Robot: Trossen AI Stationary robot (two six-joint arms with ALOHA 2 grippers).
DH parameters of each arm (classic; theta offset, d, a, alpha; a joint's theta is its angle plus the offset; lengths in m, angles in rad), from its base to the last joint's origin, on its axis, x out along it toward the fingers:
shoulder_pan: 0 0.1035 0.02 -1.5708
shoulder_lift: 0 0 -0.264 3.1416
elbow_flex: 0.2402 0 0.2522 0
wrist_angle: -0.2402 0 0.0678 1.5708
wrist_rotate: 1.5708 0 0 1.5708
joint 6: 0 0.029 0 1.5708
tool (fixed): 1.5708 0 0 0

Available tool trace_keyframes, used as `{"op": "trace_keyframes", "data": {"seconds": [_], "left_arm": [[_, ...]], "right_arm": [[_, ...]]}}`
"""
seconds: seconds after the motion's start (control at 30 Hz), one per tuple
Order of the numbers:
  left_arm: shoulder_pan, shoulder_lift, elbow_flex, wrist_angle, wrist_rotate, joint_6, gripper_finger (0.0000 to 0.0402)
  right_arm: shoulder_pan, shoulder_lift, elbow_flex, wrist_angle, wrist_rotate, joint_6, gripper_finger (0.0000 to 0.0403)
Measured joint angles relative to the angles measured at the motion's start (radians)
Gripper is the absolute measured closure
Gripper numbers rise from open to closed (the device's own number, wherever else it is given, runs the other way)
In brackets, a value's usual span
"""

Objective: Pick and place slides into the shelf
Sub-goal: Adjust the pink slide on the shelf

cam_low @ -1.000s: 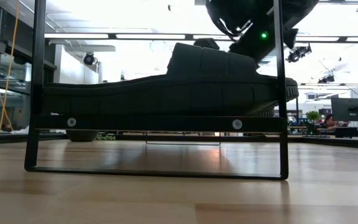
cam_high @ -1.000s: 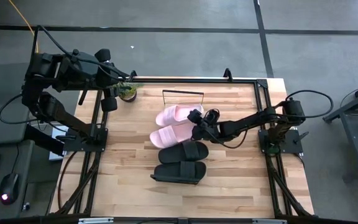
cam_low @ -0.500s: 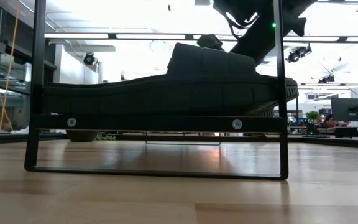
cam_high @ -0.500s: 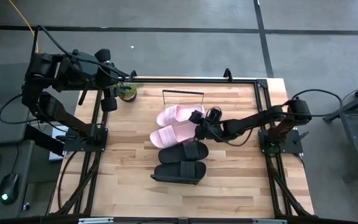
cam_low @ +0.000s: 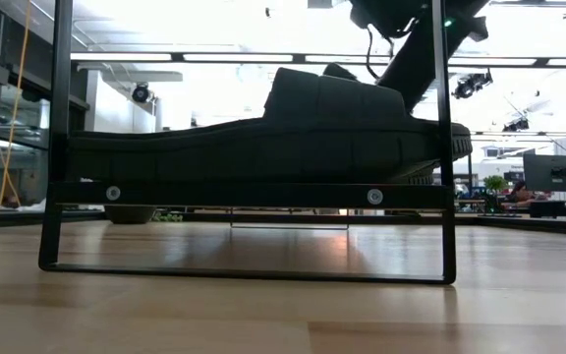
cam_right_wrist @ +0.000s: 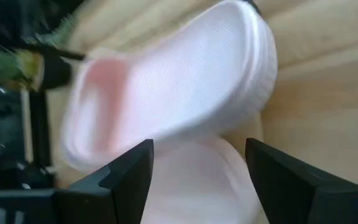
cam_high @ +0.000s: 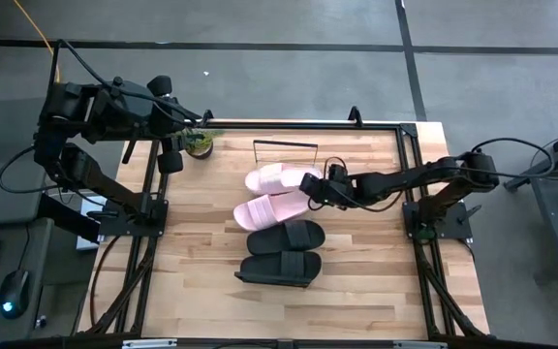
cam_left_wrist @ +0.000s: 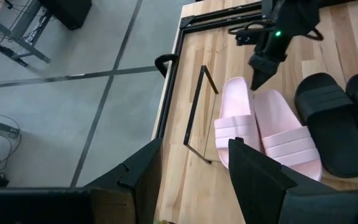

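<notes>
The right gripper [cam_high: 315,187] hangs over the middle of the counter [cam_high: 376,281] with its jaws spread and holding nothing. Seen from its own wrist, its two dark fingers [cam_right_wrist: 126,180] stand apart with the rounded end of a pink slide [cam_right_wrist: 179,99] between and beyond them. That far pink slide [cam_high: 274,178] lies just beside the gripper's tip; whether they touch cannot be told. The near pink slide [cam_high: 267,210] lies against it. Next come the two black slides [cam_high: 281,253], side by side on the shelf, whose black wire frame [cam_low: 254,192] fills the low view. A thin black wire stand [cam_high: 284,147] sits past the pink pair, and a small potted plant [cam_high: 199,142] at the counter's far left corner. The left gripper [cam_left_wrist: 194,177] waits near that plant, jaws spread and empty.
</notes>
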Motion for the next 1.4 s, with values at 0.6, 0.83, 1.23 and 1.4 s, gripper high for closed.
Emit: {"op": "trace_keyframes", "data": {"seconds": [0.6, 0.83, 1.23, 1.4], "left_arm": [[0.000, 0.000, 0.000, 0.000, 0.000, 0.008, 0.0234], [0.000, 0.000, 0.000, 0.000, 0.000, -0.001, 0.0234], [0.000, 0.000, 0.000, 0.000, 0.000, -0.017, 0.0234], [0.000, 0.000, 0.000, 0.000, 0.000, -0.026, 0.0234]], "right_arm": [[0.126, -0.036, 0.000, 0.012, 0.054, 0.040, 0.0159], [0.108, -0.036, 0.000, 0.019, 0.000, -0.018, 0.0159], [0.054, 0.001, 0.000, -0.039, -0.076, -0.030, 0.0164], [0.053, 0.042, 0.000, -0.014, -0.103, -0.027, 0.0187]]}}
